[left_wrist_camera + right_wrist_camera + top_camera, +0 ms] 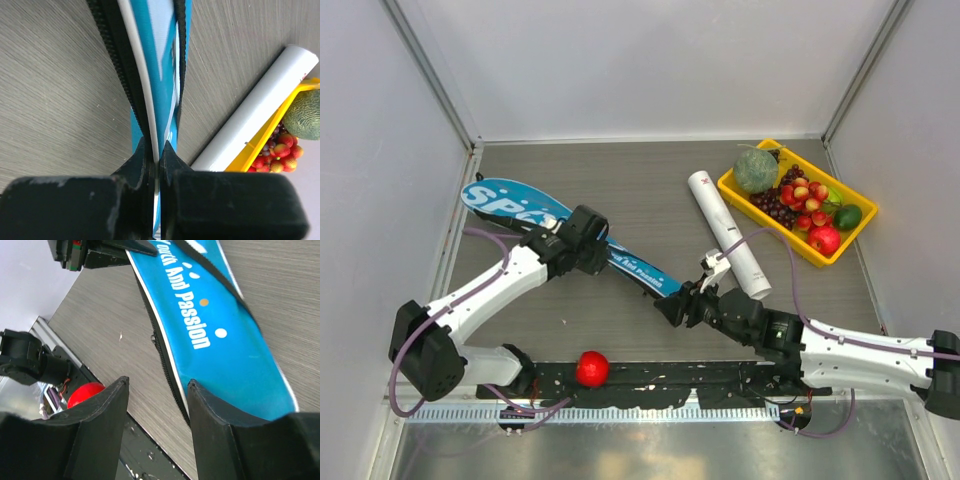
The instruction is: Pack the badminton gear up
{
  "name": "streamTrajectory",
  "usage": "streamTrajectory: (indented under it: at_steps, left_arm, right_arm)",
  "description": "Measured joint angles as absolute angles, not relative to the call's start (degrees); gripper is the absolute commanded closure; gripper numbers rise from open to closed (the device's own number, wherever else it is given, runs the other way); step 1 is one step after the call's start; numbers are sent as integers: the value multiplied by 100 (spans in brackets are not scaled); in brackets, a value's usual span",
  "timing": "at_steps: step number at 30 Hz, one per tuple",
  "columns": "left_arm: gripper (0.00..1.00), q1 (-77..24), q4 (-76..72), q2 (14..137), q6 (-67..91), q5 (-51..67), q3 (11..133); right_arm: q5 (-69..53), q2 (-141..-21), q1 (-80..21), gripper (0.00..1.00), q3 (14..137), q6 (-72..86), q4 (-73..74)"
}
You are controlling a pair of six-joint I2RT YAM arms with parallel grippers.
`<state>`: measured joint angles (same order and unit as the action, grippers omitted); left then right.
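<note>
The long blue racket cover (pixel 535 220) lies slantwise across the table's left half, its narrow end pointing to the middle. My left gripper (pixel 592 243) sits over its middle, shut on the cover's white-piped zipper edge (pixel 150 100); the jaws (pixel 159 150) pinch that edge tight. My right gripper (pixel 670 305) hovers at the narrow end with its jaws open and nothing between them (pixel 157 385); the cover (pixel 220 325) and its zipper pass just beside the right finger. The white cardboard tube (pixel 729 233) lies to the right of the cover.
A yellow tray (pixel 858 232) of fruit stands at the back right, touching the tube's far end. A red ball (pixel 592 368) rests on the black base rail at the near edge, also in the right wrist view (pixel 85 392). White walls close in the table.
</note>
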<state>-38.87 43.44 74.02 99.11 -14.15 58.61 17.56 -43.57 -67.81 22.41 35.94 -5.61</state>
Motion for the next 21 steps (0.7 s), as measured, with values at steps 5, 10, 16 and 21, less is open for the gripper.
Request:
streamTrajectory:
  at_steps: [5, 10, 16, 21]
  left_arm:
    - [100, -3887, 4576, 7402, 10162, -1437, 6029]
    - [100, -3887, 4783, 7461, 10346, -1441, 6167]
    - [100, -3887, 4779, 7555, 10626, -1437, 6287]
    - [100, -3887, 4790, 7655, 10805, -1444, 6351]
  right_arm:
    - [2316, -4818, -6930, 43, 2252, 3800, -926]
    - [2731, -5035, -7004, 30, 2351, 3758, -1059]
    - [3055, -4851, -7019, 34, 2902, 3457, -762]
    - [3028, -4724, -7076, 37, 2906, 3411, -786]
